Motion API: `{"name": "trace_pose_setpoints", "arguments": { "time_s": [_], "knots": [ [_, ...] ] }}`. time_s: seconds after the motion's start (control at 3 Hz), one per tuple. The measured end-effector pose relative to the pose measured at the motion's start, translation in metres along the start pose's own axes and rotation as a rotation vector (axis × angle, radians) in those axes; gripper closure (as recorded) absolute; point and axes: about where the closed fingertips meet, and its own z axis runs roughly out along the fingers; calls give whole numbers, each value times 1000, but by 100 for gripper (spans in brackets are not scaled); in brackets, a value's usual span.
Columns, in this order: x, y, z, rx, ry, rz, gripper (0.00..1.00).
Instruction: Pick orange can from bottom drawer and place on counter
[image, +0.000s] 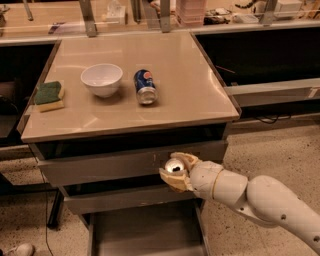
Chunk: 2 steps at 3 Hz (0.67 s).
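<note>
Below counter (192, 95) edge, at drawer fronts (100, 169) | gripper (173, 172) closed on can (174, 165), silver top facing up | counter lies above and behind; lift first.

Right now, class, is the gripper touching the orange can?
Touching. The camera view shows the gripper closed around the orange can, only its silver top showing, held in front of the drawer fronts.

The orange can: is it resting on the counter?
No, the gripper holds the orange can in front of the grey drawers, below the counter.
</note>
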Motion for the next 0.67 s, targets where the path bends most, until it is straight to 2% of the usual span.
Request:
{"name": "trace_pose_setpoints", "arguments": {
  "time_s": [0.33, 0.67],
  "knots": [
    [-4, -1, -1, -3, 4, -1, 100],
    [-37, -8, -16, 12, -11, -21, 100]
  ]
}}
